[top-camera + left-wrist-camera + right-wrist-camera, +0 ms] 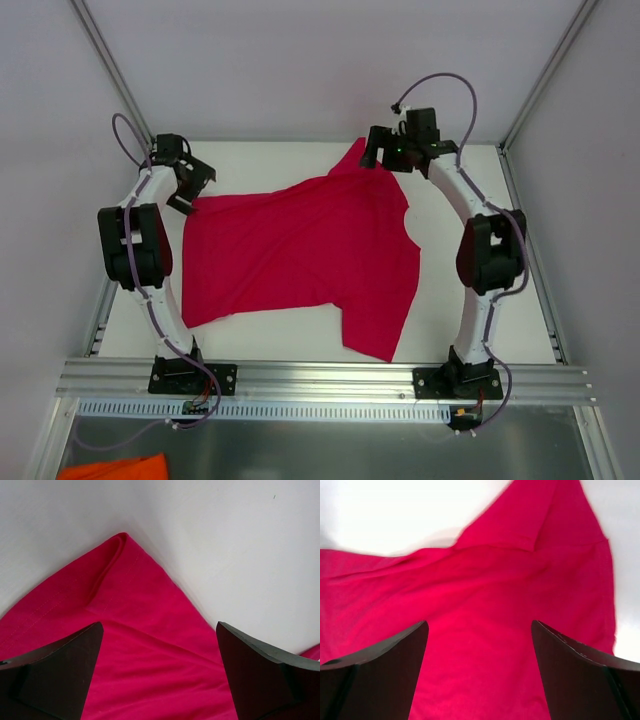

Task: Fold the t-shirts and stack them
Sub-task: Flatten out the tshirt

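T-shirt (pixel 300 250) below left hand (pixel 186 198), right hand (pixel 376 158)

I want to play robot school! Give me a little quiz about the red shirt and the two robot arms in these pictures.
1. True or false: the red t-shirt is already folded into a neat little square.
2. Pick one. The left pincer and the right pincer are: A) both open, B) both shut on the shirt, C) one open and one shut.
3. Fill the gap: the shirt lies on the white ____.

Key
1. False: it lies spread out, not folded.
2. A: on each one the two fingers stand wide apart above the cloth.
3. table
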Motion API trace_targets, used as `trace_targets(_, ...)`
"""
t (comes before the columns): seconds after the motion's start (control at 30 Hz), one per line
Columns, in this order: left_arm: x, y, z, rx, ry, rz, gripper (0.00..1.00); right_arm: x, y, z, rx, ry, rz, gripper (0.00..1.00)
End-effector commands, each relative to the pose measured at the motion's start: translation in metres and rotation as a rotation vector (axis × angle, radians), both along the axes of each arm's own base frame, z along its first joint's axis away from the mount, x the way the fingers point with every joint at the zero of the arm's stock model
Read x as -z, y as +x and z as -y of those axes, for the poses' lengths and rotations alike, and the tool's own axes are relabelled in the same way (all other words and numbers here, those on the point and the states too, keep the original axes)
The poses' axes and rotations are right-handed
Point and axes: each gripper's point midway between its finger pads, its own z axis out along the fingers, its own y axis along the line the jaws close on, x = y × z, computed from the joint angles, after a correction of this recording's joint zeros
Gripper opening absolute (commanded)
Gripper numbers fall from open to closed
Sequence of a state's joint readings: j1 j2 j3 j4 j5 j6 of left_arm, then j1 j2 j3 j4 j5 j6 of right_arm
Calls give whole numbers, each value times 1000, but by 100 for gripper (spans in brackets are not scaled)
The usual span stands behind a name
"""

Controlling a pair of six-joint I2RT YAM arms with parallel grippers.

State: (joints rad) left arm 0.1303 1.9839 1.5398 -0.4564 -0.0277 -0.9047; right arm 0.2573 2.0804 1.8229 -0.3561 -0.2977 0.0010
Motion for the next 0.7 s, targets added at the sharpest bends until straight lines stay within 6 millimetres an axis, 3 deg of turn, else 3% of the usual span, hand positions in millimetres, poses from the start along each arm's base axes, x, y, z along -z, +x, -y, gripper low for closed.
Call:
trace_targets(0.0, -46, 3, 7, 10, -9, 126, 99, -97, -28, 8, -29, -10, 199, 88)
trace_targets(0.07, -57, -12, 13, 22, -6, 120, 99, -106, -55, 7, -57, -3, 147, 85)
trace_targets(0.1, -47, -24, 18, 22, -19, 86, 99, -119, -72, 6, -78, 20, 146, 68)
trace_targets(0.13, -47, -31, 30, 45, -65, 88, 99, -119, -90, 3, -107, 32, 108, 46)
trace_targets(0.17, -53, -38, 36, 58, -79, 100, 99, -120, -101, 3, -112, 29, 98, 11)
trace_targets(0.2, -38, -53, 40, 65, -90, 62, 99, -119, -124, 7, -112, 19, 87, 1)
trace_targets(0.27, -43, -66, 46, 79, -100, 80, 99, -109, -150, 11, -113, -18, 66, 1)
trace_targets(0.3, -32, -78, 47, 77, -109, 52, 99, -98, -171, 17, -108, -19, 26, 1)
trace_targets(0.4, -40, -91, 55, 111, -135, 83, 99, -73, -213, 20, -117, 12, -74, 1)
trace_targets(0.53, -54, -96, 63, 148, -155, 120, 99, -53, -252, 26, -103, 12, -127, 1)
trace_targets(0.67, -68, -95, 72, 204, -185, 171, 99, -26, -267, 32, -93, -11, -187, 1)
